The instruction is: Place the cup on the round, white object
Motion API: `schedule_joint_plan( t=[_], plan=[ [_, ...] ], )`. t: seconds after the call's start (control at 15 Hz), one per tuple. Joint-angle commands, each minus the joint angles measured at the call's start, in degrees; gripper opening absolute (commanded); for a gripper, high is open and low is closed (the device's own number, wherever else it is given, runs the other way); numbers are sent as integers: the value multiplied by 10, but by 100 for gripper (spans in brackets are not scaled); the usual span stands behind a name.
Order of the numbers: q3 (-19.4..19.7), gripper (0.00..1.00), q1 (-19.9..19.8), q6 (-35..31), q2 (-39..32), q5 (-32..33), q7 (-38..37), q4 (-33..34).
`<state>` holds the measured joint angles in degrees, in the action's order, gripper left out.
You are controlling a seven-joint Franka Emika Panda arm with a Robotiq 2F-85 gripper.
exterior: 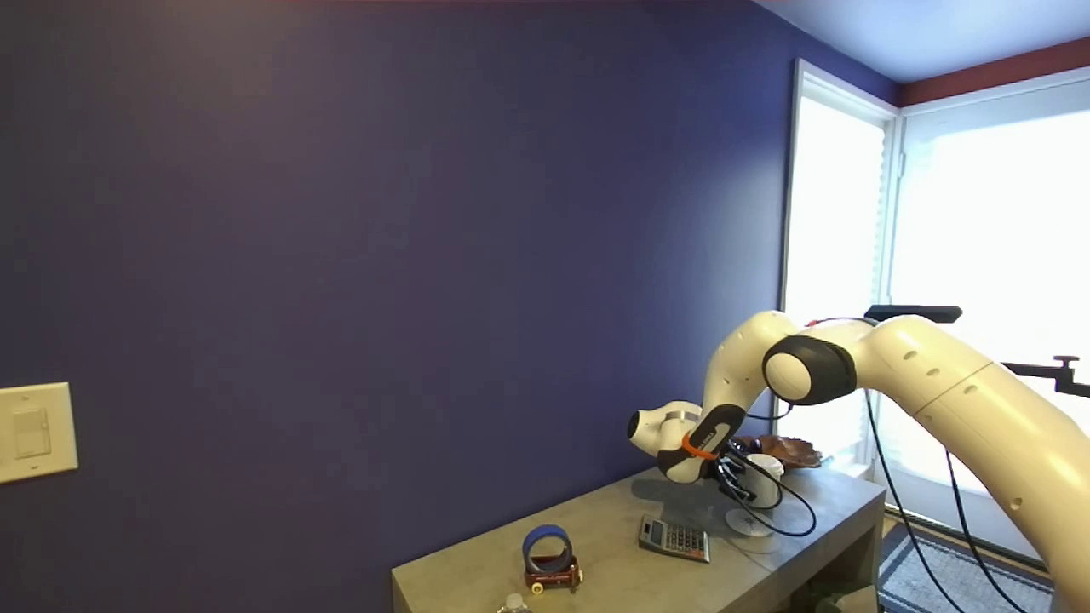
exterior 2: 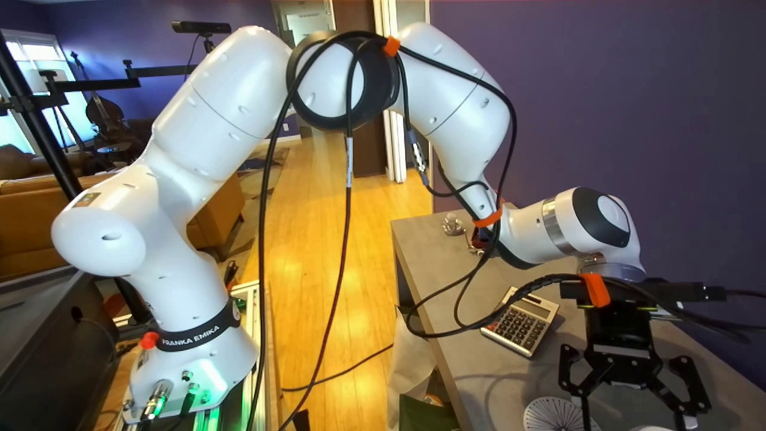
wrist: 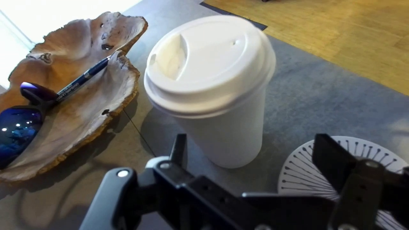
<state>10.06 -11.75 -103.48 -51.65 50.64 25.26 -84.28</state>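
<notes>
The plain white cup point(wrist: 220, 60) with a white lid stands upright on the grey table. It also shows behind the gripper in an exterior view point(exterior: 766, 478). The round white disc point(wrist: 302, 171) with dark radiating lines lies flat beside the cup, apart from it; it shows in both exterior views point(exterior: 749, 523) point(exterior 2: 552, 414). My gripper point(wrist: 251, 138) is open and empty, with its fingers wide apart. In the wrist view the cup is just beyond the fingertips, nearer the left finger, and the right finger covers part of the disc. The gripper point(exterior 2: 634, 413) points down in an exterior view.
A brown wooden bowl point(wrist: 96, 102) holds sunglasses point(wrist: 22, 127) and a pen point(wrist: 84, 76), close beside the cup. A calculator point(exterior: 674, 538) lies on the table point(exterior: 613, 545). A blue ring point(exterior: 547, 532) stands on a small red cart point(exterior: 553, 572). Black cables loop around the arm.
</notes>
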Motion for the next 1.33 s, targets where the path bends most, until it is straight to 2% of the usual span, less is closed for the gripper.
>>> schedule_joint_plan(
  t=[0.0, 1.0, 1.07, 1.2, 1.27],
  plan=[
    [7, 100, -6, 16, -37, 22, 16, 36],
    [22, 100, -28, 14, -93, 65, 77, 86],
    [22, 96, -29, 14, -94, 66, 81, 88],
    [22, 74, -29, 17, -96, 64, 88, 92],
    [22, 69, -29, 18, -96, 64, 91, 92]
  ],
)
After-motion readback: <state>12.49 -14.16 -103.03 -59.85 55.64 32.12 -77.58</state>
